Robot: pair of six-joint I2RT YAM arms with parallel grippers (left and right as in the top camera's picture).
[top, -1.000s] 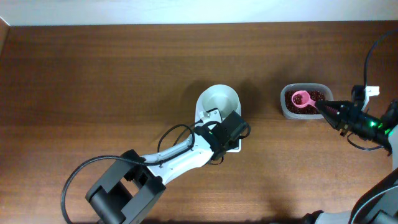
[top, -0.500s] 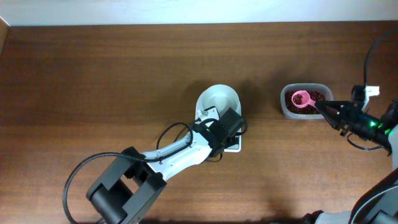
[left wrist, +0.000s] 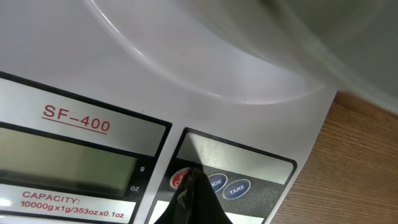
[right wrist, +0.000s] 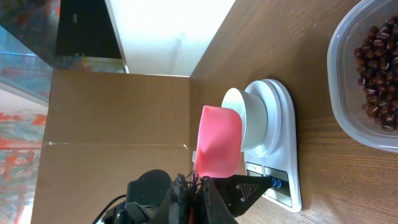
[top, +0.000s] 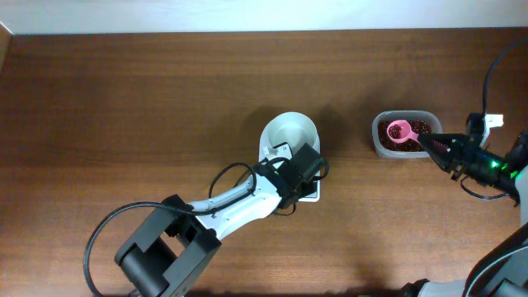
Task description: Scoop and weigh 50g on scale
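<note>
Overhead view: the scale (top: 289, 136) sat near the middle of the table (top: 165, 99). Its white bowl (right wrist: 239, 121) was on the side toward the far edge. The left gripper (left wrist: 189, 186) was down over the front part of the scale. In the left wrist view its fingers were pinched tight together with nothing between them. Their dark tip touched the red button (left wrist: 179, 180). The screen (left wrist: 62, 165) beside it looked blank, with no numbers showing.

Near the right edge of the table stood a clear tub (top: 375, 140) of red beans (top: 421, 125). The right gripper (top: 427, 142) was clamped on the handle of a pink scoop (top: 398, 130). It held the scoop over the beans. I could see beans in the scoop.

It looked like the step was turning the scale on, so no beans had been weighed yet. Next, the left gripper should lift off once the screen lights up and reads zero. Then the right one must carry the scoop level to the bowl. It should tip slowly, because small pours make the right weight easier to hit.
</note>
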